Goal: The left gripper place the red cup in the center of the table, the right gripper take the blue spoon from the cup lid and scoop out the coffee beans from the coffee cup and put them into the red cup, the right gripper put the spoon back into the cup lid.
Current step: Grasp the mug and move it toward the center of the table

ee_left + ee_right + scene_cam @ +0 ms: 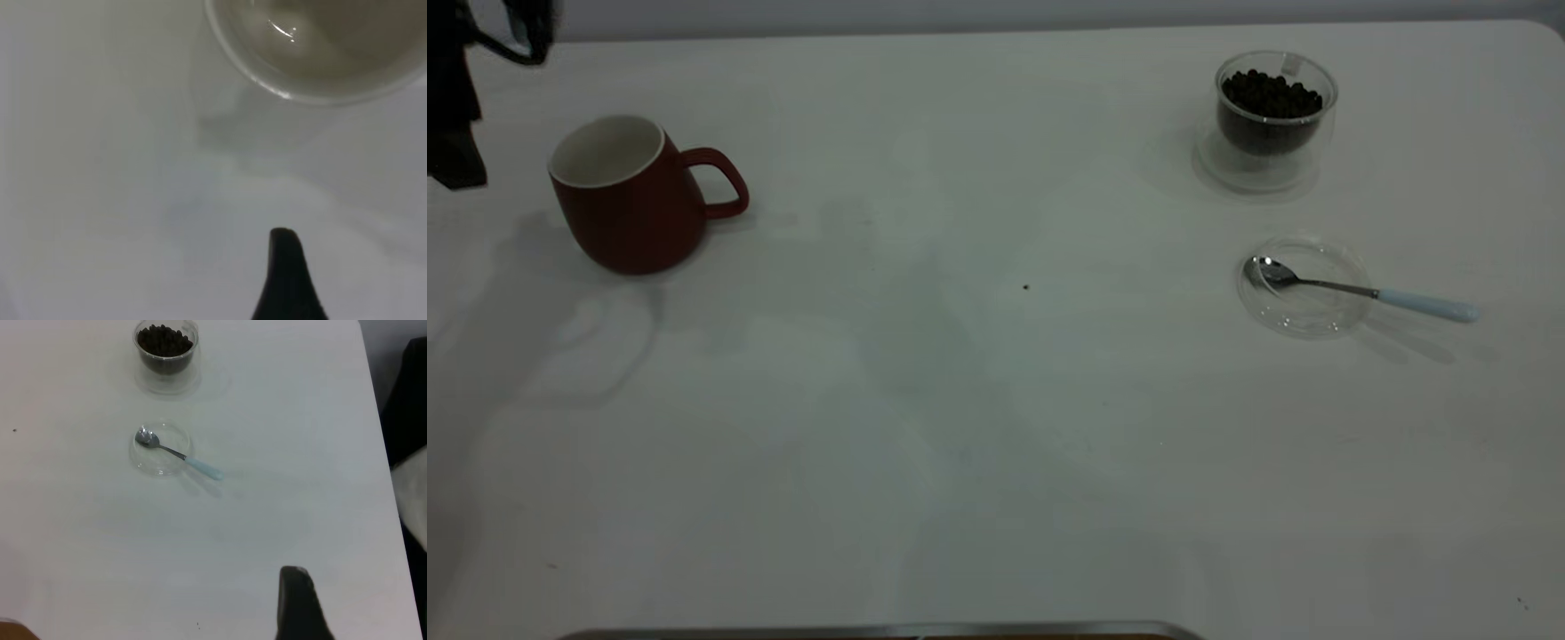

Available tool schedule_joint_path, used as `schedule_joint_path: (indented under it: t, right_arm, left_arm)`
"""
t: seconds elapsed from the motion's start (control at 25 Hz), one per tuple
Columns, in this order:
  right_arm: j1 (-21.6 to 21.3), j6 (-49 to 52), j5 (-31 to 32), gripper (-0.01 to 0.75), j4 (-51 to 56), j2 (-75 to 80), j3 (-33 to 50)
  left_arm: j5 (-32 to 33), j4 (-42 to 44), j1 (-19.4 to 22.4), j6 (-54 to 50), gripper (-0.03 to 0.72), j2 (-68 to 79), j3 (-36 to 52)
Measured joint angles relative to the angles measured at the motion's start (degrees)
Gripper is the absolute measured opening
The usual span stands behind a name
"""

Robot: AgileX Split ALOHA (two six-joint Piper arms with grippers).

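Blue spoon (1362, 290) lengthwise left-right, bowl in cup lid (1303, 286), handle rightward, tool states unclear.

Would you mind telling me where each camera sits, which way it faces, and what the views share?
Exterior view: above the table, looking steeply down; red cup at left, coffee cup of coffee beans and blue spoon on the cup lid at right; dark left arm at the top left corner.
Left wrist view: just above the red cup's rim; one black fingertip shows.
Right wrist view: high over the table, facing spoon, lid and coffee cup; one fingertip shows.
Shared: exterior and right wrist views both show spoon, lid and beans.
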Motion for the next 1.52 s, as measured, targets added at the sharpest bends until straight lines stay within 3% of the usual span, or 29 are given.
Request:
schedule_joint_path:
  t: [0.36,0.68,1.12,1.52]
  right_arm:
    - [0.0,0.0,0.0,0.478,0.0,0.0,0.0]
    - [0.0,0.0,0.0,0.478,0.0,-0.1,0.0]
    - [0.0,0.0,0.0,0.478,0.0,0.0,0.0]
    - [0.0,0.0,0.0,0.478,0.0,0.0,0.0]
  left_arm:
    - [-3.1,0.7,-0.3,0.3,0.587,6.0,-4.3]
    - [-4.4,1.1,-4.4,2.7,0.587,10.3,-8.1]
    - [-8.2,1.0,-15.1,2.3,0.587,12.1,-10.2]
    - [-9.7,0.7,-25.5,-6.1,0.587,12.7,-14.6]
